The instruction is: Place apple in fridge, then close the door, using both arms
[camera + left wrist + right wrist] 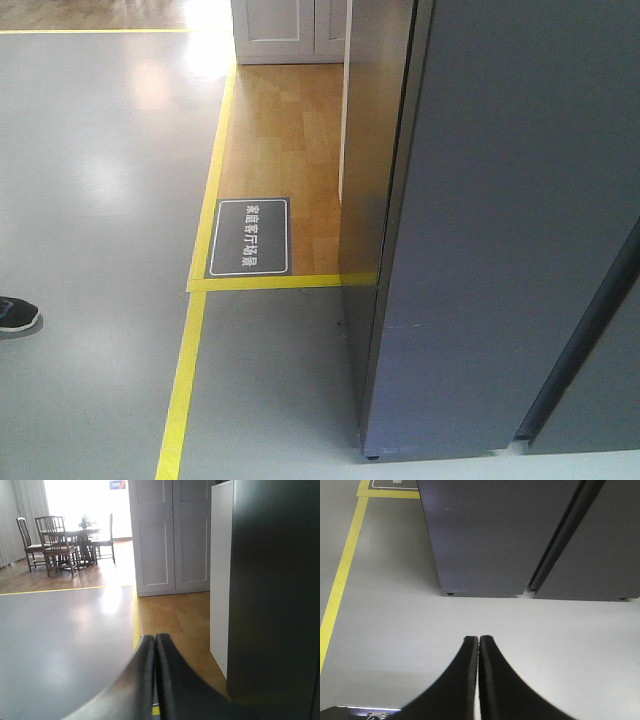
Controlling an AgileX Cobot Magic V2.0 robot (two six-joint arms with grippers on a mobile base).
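Beside the tall dark grey fridge [480,250], I'm seeing both grippers, left gripper [154,639] and right gripper [478,640], pinched together, empty; no apple showing, so I'm risking skipping placement.

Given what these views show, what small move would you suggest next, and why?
Probably locate the apple first: none is visible, and both the left gripper and right gripper are shut and empty. The fridge stands ahead with its doors apparently closed.
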